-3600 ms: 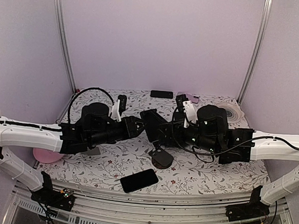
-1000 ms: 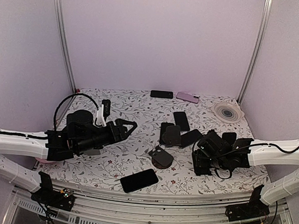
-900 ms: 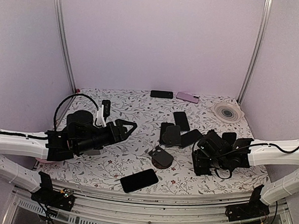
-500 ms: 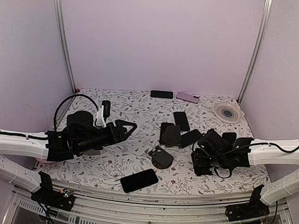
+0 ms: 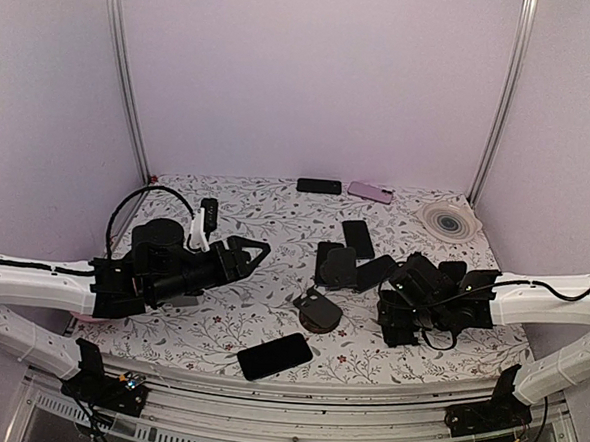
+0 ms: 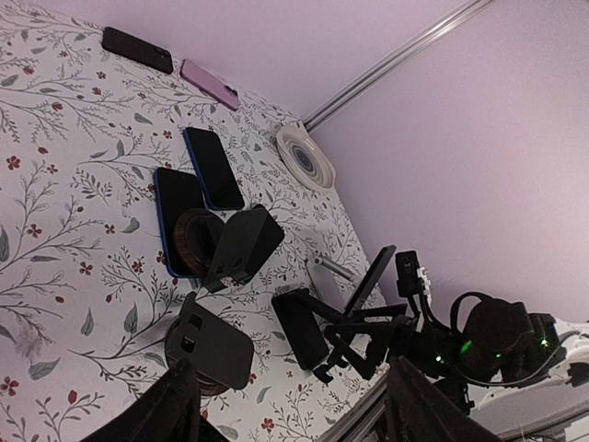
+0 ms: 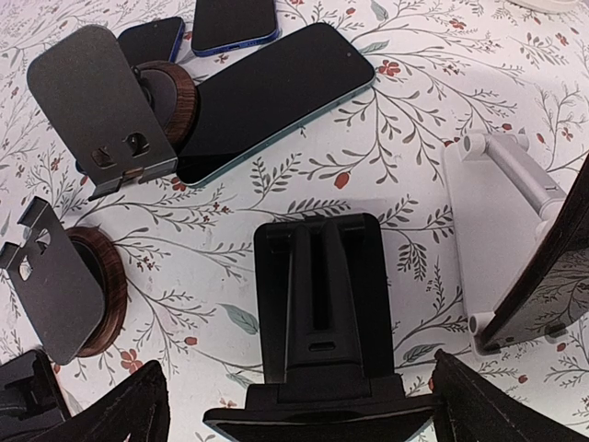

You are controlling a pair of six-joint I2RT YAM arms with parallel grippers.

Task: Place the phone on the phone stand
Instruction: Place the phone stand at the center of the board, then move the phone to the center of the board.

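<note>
no legible text, brand marks or numbers, blank-screened phone, plain black phone stand

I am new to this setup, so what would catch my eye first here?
On the floral-printed tablecloth, right of centre, a black folding phone stand holds a dark phone tilted back. Behind it a dark teal-edged phone lies flat beside a grey stand with a round wooden base.

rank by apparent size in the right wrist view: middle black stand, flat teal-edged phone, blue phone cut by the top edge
1. middle black stand, largest, though it is nearest the camera
2. teal-edged phone
3. blue phone, smallest, but only partly in frame
</note>
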